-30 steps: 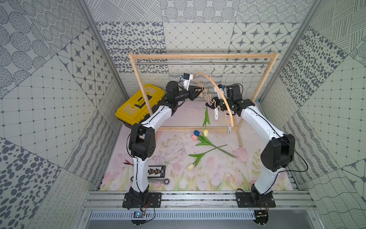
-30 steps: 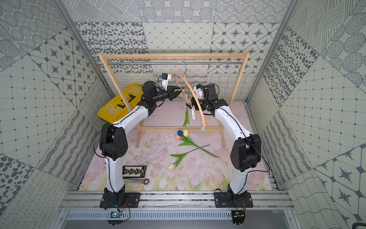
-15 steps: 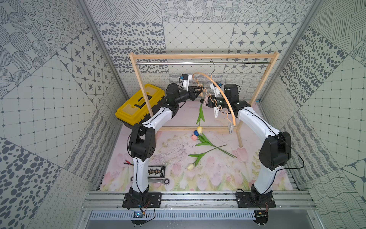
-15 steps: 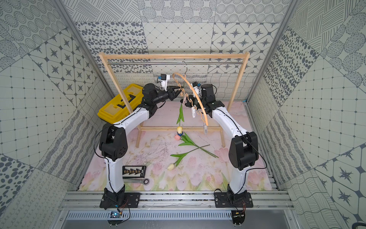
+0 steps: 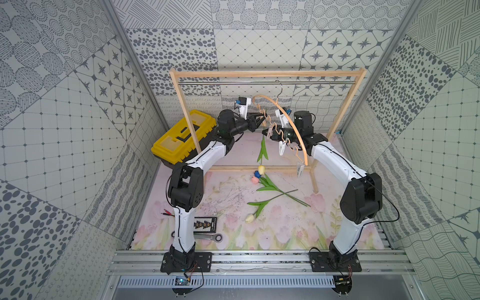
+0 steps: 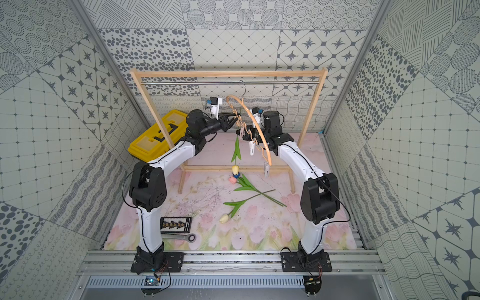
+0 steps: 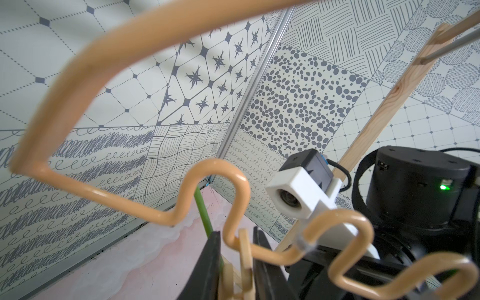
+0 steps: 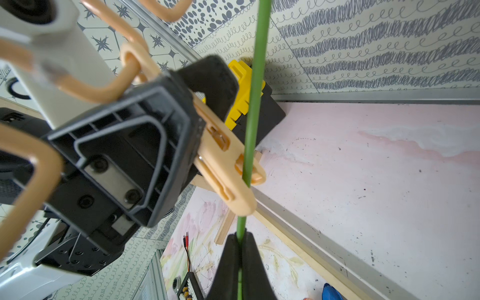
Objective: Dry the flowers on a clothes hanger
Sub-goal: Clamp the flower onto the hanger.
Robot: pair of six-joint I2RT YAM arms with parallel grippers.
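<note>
Since a second ago your right hand (image 8: 240, 249) has carried the yellow tulip (image 5: 261, 169) sideways toward your left hand (image 7: 235, 241). The stem now runs through the mouth of the clothespin (image 8: 228, 166). The right hand is clamped on the stem just under the pin. The left hand squeezes the pin's tail on the clothes hanger (image 7: 215, 162). Below the right hand, the head hangs over three tulips (image 5: 268, 185) lying on the counter (image 5: 298, 228). The hanger's arch crosses close by the right wrist.

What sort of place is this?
Probably a robot lab cell staged as a laundry corner: arms bolted to an aluminium rail, patterned wall panels, a wooden rack on a tulip-print mat.
</note>
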